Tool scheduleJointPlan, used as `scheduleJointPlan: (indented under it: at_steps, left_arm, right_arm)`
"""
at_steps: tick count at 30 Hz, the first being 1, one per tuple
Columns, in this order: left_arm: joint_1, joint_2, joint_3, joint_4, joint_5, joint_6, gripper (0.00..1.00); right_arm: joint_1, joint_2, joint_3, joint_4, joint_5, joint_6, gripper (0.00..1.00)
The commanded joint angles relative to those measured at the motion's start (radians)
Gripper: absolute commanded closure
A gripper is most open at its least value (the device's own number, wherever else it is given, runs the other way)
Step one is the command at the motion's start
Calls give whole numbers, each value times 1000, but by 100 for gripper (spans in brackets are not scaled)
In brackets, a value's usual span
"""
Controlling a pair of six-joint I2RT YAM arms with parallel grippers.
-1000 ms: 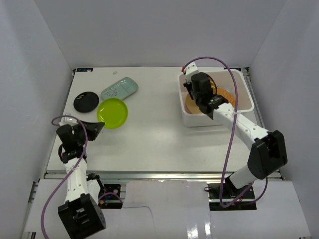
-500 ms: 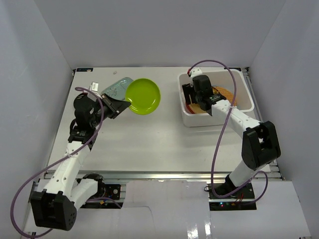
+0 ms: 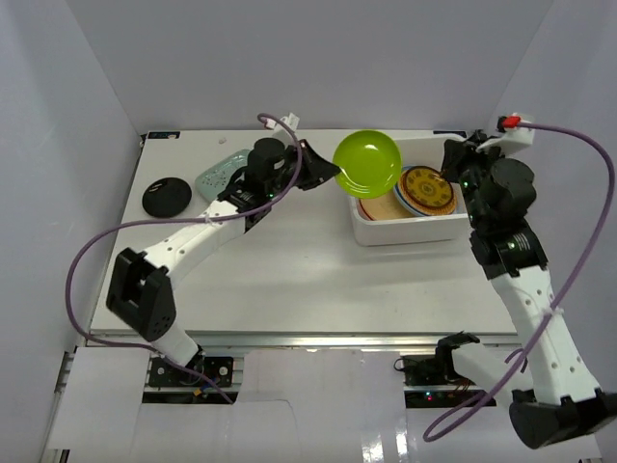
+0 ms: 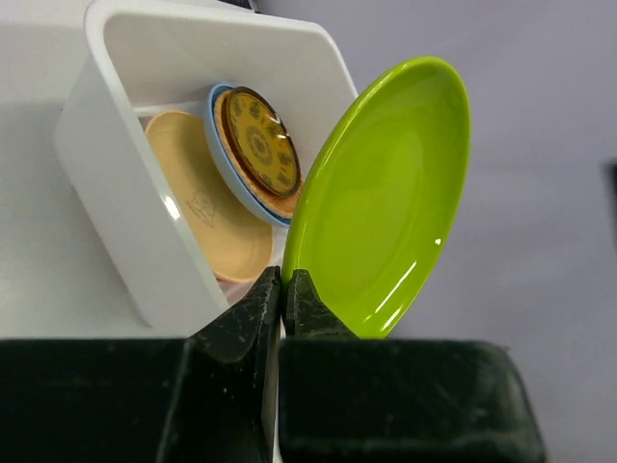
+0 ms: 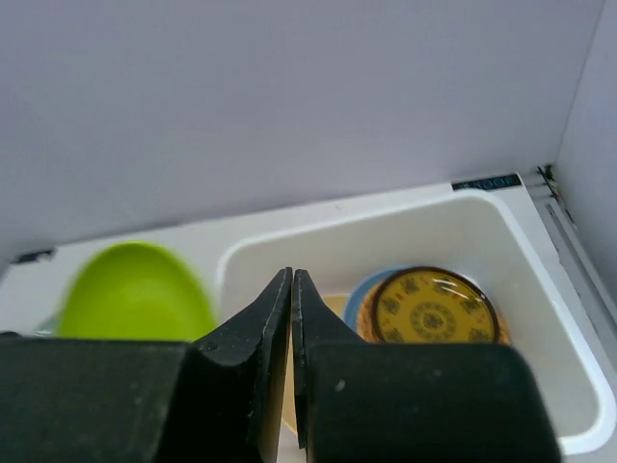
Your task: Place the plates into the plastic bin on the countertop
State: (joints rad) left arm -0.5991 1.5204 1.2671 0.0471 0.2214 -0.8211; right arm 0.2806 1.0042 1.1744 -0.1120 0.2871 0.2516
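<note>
My left gripper is shut on the rim of the lime green plate, holding it tilted in the air over the left end of the white plastic bin; the plate also shows in the left wrist view. In the bin a tan plate lies beside a yellow-and-dark patterned plate stacked on orange and blue ones. My right gripper is shut and empty, raised above the bin's right end. A black plate and a mint-green dotted plate lie on the countertop at far left.
White walls close in the countertop at the back and both sides. The left arm stretches diagonally across the countertop's left half. A purple cable loops above the right arm.
My left gripper has carried the lime green plate rightward from mid-table to over the bin. My right gripper has withdrawn out of the bin, up and to the right.
</note>
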Motion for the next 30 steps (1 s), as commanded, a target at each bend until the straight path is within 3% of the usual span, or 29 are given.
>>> scheduleJointPlan:
  at_steps: [1, 5, 12, 15, 16, 17, 19, 20, 23, 26, 29, 30]
  left_arm:
    - [-56, 124, 161, -18, -115, 68, 100]
    - [-114, 378, 385, -85, -168, 102, 100]
    - [-169, 725, 871, -294, -205, 120, 100]
    - [-176, 785, 920, -328, -191, 117, 100]
    - [-176, 785, 920, -328, -179, 120, 93]
    - [-176, 784, 910, -326, -180, 123, 68]
    - [-174, 755, 899, -328, -198, 154, 41]
    - [-173, 739, 893, -331, -206, 169, 23]
    - [-151, 647, 865, -345, -260, 224, 10]
    - [-95, 475, 772, -343, -319, 255, 8]
    - [28, 194, 454, -204, -336, 240, 8]
    - [77, 117, 244, -166, -330, 222, 8]
  right_arm:
    - [-1, -94, -42, 49, -43, 84, 92]
    - [-1, -128, -48, 61, -199, 120, 92]
    - [-1, -180, -140, 83, -261, 138, 89]
    - [-1, -197, -163, 90, -240, 129, 89]
    - [-1, -205, -167, 84, -233, 120, 88]
    - [-1, -210, -170, 80, -220, 115, 88]
    - [-1, -228, -182, 84, -209, 110, 87]
    - [-1, -230, -183, 90, -213, 112, 87]
    - [-1, -222, -190, 92, -267, 113, 85]
    - [-1, -213, -208, 100, -345, 121, 82]
    - [0, -197, -231, 138, -434, 139, 79]
    - [2, -193, -242, 150, -454, 150, 78]
